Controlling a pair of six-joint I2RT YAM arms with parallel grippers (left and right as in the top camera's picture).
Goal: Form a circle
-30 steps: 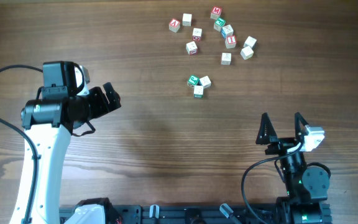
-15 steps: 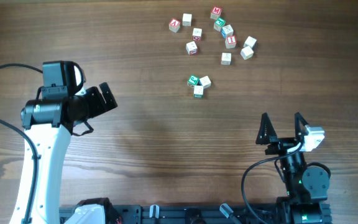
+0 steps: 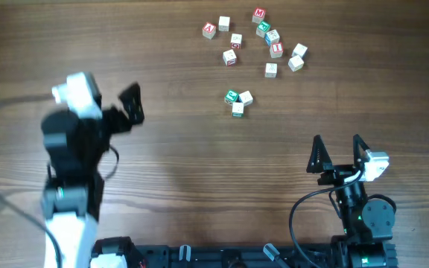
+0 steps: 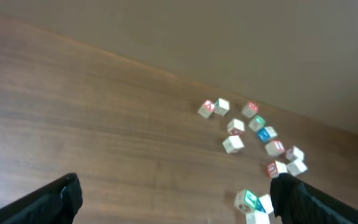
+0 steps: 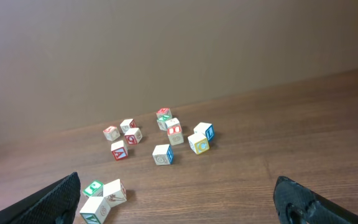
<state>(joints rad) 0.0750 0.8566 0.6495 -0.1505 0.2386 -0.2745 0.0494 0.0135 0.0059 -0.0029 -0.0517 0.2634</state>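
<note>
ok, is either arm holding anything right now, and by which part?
Nothing is held. The left gripper and right gripper both have open, empty jaws. The three-cube group lies clear of both.

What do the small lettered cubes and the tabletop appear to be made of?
The three-cube cluster and scattered cubes: probably pale bare wood, matte, with printed red, green or blue faces; grain too small to confirm. The table: dark brown wood or wood-look laminate, shown by long streaky grain lines and a slight sheen; which one is unclear.
</note>
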